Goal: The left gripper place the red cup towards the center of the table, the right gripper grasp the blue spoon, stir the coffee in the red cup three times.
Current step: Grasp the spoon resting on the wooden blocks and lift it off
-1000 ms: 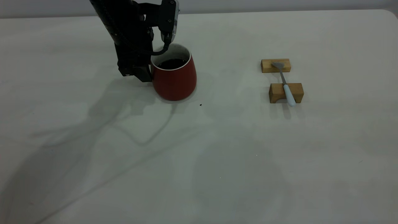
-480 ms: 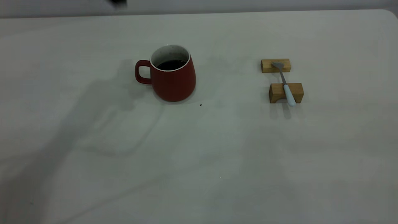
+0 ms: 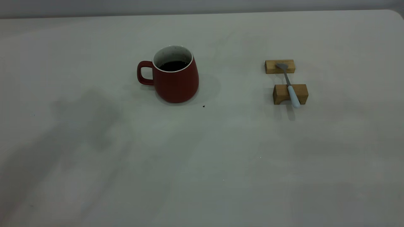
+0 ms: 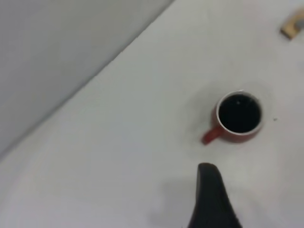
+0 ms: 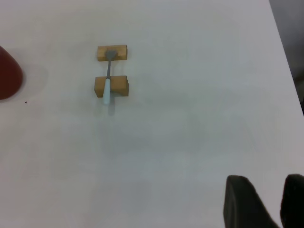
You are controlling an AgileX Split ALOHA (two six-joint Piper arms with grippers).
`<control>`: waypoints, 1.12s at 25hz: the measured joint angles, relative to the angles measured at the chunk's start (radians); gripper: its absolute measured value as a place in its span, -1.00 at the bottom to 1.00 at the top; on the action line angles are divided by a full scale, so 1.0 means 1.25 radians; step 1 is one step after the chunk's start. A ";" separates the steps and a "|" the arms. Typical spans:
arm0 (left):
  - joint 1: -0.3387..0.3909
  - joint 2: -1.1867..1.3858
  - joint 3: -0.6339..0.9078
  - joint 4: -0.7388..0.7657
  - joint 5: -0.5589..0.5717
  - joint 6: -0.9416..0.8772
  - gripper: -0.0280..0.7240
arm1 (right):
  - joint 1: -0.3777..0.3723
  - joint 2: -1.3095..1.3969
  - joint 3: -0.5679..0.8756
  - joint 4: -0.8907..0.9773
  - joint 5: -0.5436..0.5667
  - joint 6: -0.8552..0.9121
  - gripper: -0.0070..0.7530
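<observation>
From my station the red cup stands upright on the bench, a little toward 10 o'clock of its middle, handle at 9 o'clock, coffee inside. Well off at its 3 o'clock the blue spoon bridges two wooden blocks, handle at 6 o'clock. My left gripper hangs high above the cup; I cannot tell its jaws. My right gripper hangs high, jaws apart and holding nothing.
</observation>
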 joint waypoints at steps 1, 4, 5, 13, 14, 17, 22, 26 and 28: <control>0.000 -0.032 0.000 0.020 0.038 -0.050 0.54 | 0.000 0.000 0.000 0.000 0.000 0.000 -0.36; 0.000 -0.101 0.003 0.080 0.114 -0.181 0.54 | 0.000 0.000 0.000 0.000 -0.001 0.000 -0.36; 0.000 -0.121 0.007 0.093 0.114 -0.206 0.54 | 0.000 0.000 0.000 0.000 -0.001 0.000 -0.36; 0.000 -0.332 0.325 0.106 0.114 -0.303 0.54 | 0.000 0.000 0.000 0.000 -0.001 0.000 -0.36; 0.000 -0.365 0.379 0.103 0.114 -0.310 0.54 | 0.000 0.000 0.000 0.000 -0.001 0.000 -0.36; 0.000 -0.463 0.563 0.081 0.113 -0.332 0.54 | 0.000 0.000 0.000 0.000 -0.001 0.000 -0.36; 0.000 -0.627 0.760 0.054 0.106 -0.351 0.54 | 0.000 0.000 0.000 0.000 -0.001 0.000 -0.36; 0.000 -0.751 0.850 0.054 0.071 -0.382 0.54 | 0.000 0.000 0.000 0.000 -0.001 0.000 -0.36; 0.000 -0.812 0.879 0.052 0.065 -0.388 0.54 | 0.000 0.000 0.000 0.000 -0.001 0.000 -0.36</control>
